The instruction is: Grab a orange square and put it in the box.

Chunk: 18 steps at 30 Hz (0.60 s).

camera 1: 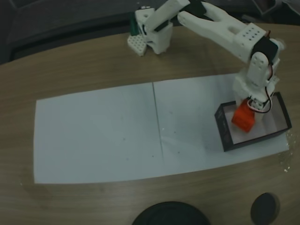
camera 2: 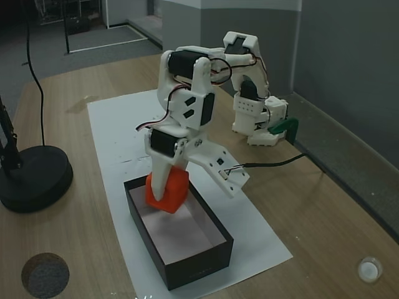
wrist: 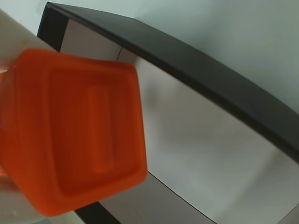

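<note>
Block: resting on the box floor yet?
No. In a fixed view the block hangs off the floor of the box, against the gripper.

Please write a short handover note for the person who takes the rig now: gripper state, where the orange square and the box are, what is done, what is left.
Gripper: closed on the orange square, holding it.
Orange square: above the box, at its end nearer the arm's base; whether it touches the floor cannot be told. The wrist view shows the pale box floor behind it.
Done: square picked up and brought over the box.
Left: release the square, then lift the arm clear.
</note>
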Each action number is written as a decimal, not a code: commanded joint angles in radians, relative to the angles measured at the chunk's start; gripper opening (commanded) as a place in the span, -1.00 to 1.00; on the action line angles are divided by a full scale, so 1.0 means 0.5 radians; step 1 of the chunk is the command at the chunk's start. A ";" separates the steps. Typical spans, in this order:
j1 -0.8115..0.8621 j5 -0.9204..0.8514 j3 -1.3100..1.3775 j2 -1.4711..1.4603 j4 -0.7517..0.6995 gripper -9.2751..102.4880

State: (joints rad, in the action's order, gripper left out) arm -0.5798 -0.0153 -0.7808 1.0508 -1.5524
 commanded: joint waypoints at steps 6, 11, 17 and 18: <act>0.003 0.021 0.025 0.058 0.000 -0.67; 0.012 0.089 0.021 0.058 -0.006 -0.34; 0.012 0.089 0.037 0.089 -0.009 -0.14; 0.018 0.089 0.043 0.098 -0.012 -0.14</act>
State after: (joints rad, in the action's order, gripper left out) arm -0.5829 0.0245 -0.7808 1.0508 -1.5524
